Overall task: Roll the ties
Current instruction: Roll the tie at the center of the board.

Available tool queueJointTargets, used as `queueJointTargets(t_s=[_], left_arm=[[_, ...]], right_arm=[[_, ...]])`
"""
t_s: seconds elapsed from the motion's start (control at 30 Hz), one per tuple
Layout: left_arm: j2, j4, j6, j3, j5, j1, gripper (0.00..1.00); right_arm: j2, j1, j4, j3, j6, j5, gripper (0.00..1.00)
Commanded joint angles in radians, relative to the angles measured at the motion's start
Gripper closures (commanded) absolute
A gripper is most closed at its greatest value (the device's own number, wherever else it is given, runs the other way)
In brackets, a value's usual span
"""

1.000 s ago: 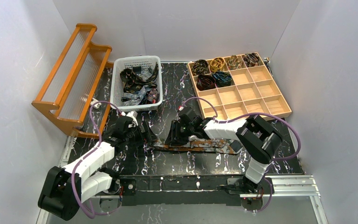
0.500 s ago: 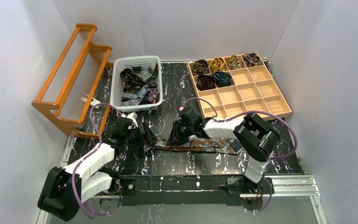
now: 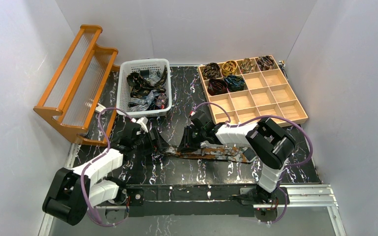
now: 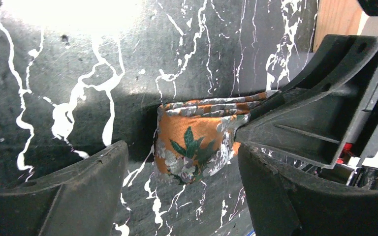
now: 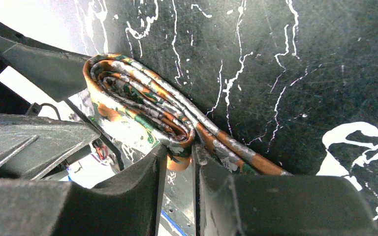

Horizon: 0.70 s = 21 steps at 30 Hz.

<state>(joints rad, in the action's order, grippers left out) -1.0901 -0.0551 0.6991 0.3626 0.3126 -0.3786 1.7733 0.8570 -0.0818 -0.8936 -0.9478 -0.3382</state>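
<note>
From above, both arms hide the rolled end of the orange tie (image 3: 221, 151); its flat tail lies along the worktop (image 3: 177, 169). The right claw (image 5: 179, 152) pinches that roll, and the left claw (image 4: 181, 147) stands spread around it — seemingly not touching. 6 coiled ties (image 3: 217, 87) sit in 6 tray (image 3: 263, 96) compartments. The basket (image 3: 124, 91) holds a tangle of ties — uncountable.

Top cam: above and behind the arm bases, looking down from far on the whole table (image 3: 182, 98). Wrist cams sit close, each looking out past its own jaws, right one nearest of all. All three share the tie (image 4: 197, 142) roll between the jaws (left wrist view also catches the right gripper (image 4: 258, 115)).
</note>
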Motion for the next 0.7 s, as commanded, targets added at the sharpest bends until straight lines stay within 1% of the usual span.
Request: queueJointTargets(t_s=[0.0,0.07,0.13,0.23,0.4,0.43,0.57,0.67], left_arm=[[-0.055,-0.062,-0.036,-0.028,0.060,0.006,0.22],[-0.077,-0.077,-0.036,-0.042,0.048,0.007,0.25],[-0.088,-0.150,-0.010,-0.071,0.088,0.007,0.27],[-0.080,-0.155,-0.007,-0.081,0.090,0.007,0.31],[-0.071,-0.208,0.028,-0.124,0.108,0.007,0.37],[-0.072,-0.217,0.031,-0.134,0.113,0.007,0.39],[-0.089,-0.316,0.072,-0.177,0.138,0.007,0.42],[-0.136,-0.367,0.077,-0.183,0.163,0.007,0.45]], right_arm=[[0.025,-0.013,0.005,-0.014,0.028,-0.025,0.67],[0.031,-0.014,0.006,-0.014,0.035,-0.025,0.67],[0.035,-0.023,0.007,-0.013,0.037,-0.034,0.68],[0.039,-0.027,0.005,-0.012,0.038,-0.036,0.68],[0.046,-0.029,0.008,-0.003,0.038,-0.035,0.69],[0.046,-0.030,0.006,0.000,0.038,-0.036,0.69],[0.056,-0.029,0.004,0.002,0.040,-0.043,0.69],[0.062,-0.029,0.005,0.001,0.040,-0.047,0.69]])
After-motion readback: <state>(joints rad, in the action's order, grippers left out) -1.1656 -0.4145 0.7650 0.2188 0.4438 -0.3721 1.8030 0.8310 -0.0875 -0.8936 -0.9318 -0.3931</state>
